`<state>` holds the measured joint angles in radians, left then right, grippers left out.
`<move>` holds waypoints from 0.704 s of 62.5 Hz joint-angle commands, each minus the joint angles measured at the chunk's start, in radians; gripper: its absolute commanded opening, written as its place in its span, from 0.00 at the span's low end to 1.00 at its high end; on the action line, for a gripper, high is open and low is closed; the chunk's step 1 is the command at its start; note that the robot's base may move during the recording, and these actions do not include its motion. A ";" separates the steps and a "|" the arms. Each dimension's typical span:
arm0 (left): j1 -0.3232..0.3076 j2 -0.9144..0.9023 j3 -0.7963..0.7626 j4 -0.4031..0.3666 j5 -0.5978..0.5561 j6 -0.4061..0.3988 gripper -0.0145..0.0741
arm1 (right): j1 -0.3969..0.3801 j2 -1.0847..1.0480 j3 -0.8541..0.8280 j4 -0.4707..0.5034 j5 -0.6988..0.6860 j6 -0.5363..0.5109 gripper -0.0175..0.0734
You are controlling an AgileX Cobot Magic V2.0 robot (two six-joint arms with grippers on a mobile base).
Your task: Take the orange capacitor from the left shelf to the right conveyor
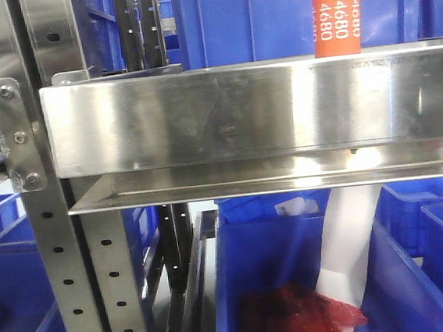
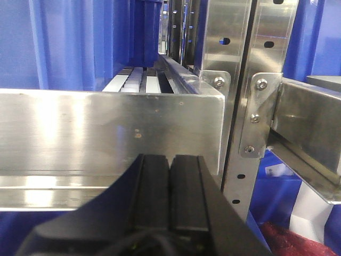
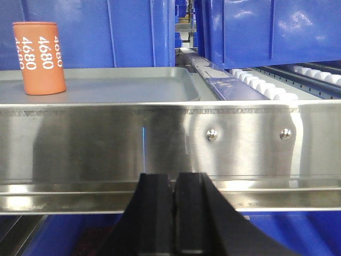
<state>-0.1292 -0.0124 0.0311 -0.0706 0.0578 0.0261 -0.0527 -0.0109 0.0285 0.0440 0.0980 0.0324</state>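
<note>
The orange capacitor stands upright on the steel left shelf, behind its tall front lip, toward the right end. In the right wrist view the capacitor is at the upper left on a shallow grey tray surface behind the lip. My right gripper is shut and empty, below and in front of the lip, to the right of the capacitor. My left gripper is shut and empty, facing the lip of a steel shelf near a perforated upright. The right conveyor is in view.
Blue plastic bins stand behind the shelf and below it; one lower bin holds red material and a white sheet. White rollers run to the right of the tray. Perforated steel uprights stand at the left.
</note>
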 commanded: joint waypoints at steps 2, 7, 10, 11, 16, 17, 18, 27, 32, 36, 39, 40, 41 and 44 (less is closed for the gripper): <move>-0.006 -0.012 -0.005 -0.003 -0.090 -0.002 0.02 | -0.006 -0.014 -0.005 0.000 -0.089 -0.003 0.26; -0.006 -0.012 -0.005 -0.003 -0.090 -0.002 0.02 | -0.006 -0.014 -0.005 0.000 -0.089 -0.003 0.26; -0.006 -0.012 -0.005 -0.003 -0.090 -0.002 0.02 | -0.006 -0.014 -0.005 0.000 -0.089 -0.003 0.26; -0.006 -0.012 -0.005 -0.003 -0.090 -0.002 0.02 | -0.006 -0.014 -0.005 0.000 -0.089 -0.003 0.26; -0.006 -0.012 -0.005 -0.003 -0.090 -0.002 0.02 | -0.006 -0.014 -0.005 0.000 -0.089 -0.003 0.26; -0.006 -0.012 -0.005 -0.003 -0.090 -0.002 0.02 | -0.006 -0.014 -0.005 0.000 -0.089 -0.003 0.26; -0.006 -0.012 -0.005 -0.003 -0.090 -0.002 0.02 | -0.006 -0.014 -0.005 0.000 -0.089 -0.003 0.26; -0.006 -0.012 -0.005 -0.003 -0.090 -0.002 0.02 | -0.006 -0.014 -0.004 0.000 -0.093 -0.003 0.26; -0.006 -0.012 -0.005 -0.003 -0.090 -0.002 0.02 | -0.006 -0.014 -0.004 0.000 -0.093 -0.003 0.26; -0.006 -0.012 -0.005 -0.003 -0.090 -0.002 0.02 | -0.006 -0.014 -0.004 0.000 -0.093 -0.003 0.26; -0.006 -0.012 -0.005 -0.003 -0.090 -0.002 0.02 | -0.006 -0.014 -0.004 0.000 -0.093 -0.003 0.26; -0.006 -0.012 -0.005 -0.003 -0.090 -0.002 0.02 | -0.006 -0.013 -0.004 0.000 -0.098 -0.003 0.26; -0.006 -0.012 -0.005 -0.003 -0.090 -0.002 0.02 | -0.006 -0.013 -0.004 0.000 -0.098 -0.003 0.26; -0.006 -0.012 -0.005 -0.003 -0.090 -0.002 0.02 | -0.006 -0.013 -0.004 0.000 -0.098 -0.003 0.26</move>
<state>-0.1292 -0.0124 0.0311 -0.0706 0.0578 0.0261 -0.0527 -0.0109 0.0285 0.0440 0.0959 0.0302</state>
